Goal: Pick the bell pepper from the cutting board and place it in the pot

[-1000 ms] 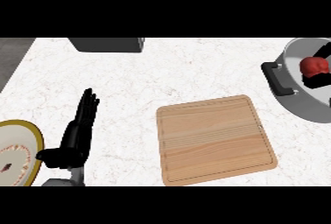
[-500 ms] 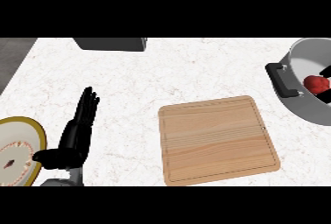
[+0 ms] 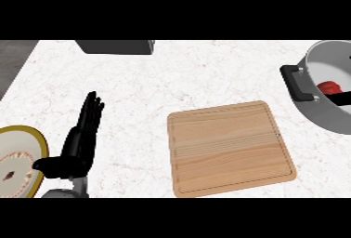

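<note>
Head view is showing the left hand (image 3: 77, 144) resting with straight fingers, the cutting board (image 3: 230, 148) lying to its right, and the bell pepper (image 3: 329, 87) sitting inside the pot (image 3: 328, 116) far beyond; right hand's state I cannot tell.

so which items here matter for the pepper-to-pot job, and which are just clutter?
Job:
- bell pepper, red, inside the pot
- pot, grey with a black handle, at the right edge
- cutting board, wooden, nothing on it
- right hand, dark sliver over the pot

Lying about:
- plate, gold-rimmed, at the left edge
- dark box at the top
- left hand, resting open
</note>
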You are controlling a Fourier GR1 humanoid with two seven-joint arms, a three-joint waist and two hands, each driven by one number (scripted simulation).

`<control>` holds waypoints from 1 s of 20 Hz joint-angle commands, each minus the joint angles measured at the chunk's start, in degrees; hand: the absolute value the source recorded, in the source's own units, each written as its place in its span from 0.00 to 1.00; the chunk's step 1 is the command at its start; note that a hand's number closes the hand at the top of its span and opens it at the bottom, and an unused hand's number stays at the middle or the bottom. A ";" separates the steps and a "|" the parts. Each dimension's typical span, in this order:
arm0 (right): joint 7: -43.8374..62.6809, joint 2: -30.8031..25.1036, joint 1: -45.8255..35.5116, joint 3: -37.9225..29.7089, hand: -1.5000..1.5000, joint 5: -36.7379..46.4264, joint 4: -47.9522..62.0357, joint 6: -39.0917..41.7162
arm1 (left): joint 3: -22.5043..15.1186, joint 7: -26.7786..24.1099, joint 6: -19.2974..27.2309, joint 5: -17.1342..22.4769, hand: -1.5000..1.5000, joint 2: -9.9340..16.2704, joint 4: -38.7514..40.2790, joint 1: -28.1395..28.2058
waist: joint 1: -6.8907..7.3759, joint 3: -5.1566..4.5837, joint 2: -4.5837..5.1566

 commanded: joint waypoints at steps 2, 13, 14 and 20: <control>-8.74 -0.58 -1.84 -11.26 0.00 -12.48 -1.95 0.71 | 2.11 -1.46 -0.89 0.69 0.50 1.27 1.56 -0.30 | -0.65 0.02 -0.02; -15.38 -8.87 3.84 -19.97 0.00 -22.14 3.84 7.27 | 2.22 -0.35 -2.06 1.50 0.50 0.48 1.58 -1.11 | 0.05 -0.09 0.12; -18.43 -8.35 4.98 -20.33 0.00 -22.79 3.09 6.75 | 1.37 1.41 -0.73 0.31 0.50 -0.60 2.42 -3.41 | -0.33 -0.08 0.05; -23.54 -11.16 8.38 -21.72 0.00 -24.48 5.01 10.67 | 0.66 -1.21 -1.00 -0.37 0.50 -1.33 2.65 -2.19 | 0.39 0.03 0.36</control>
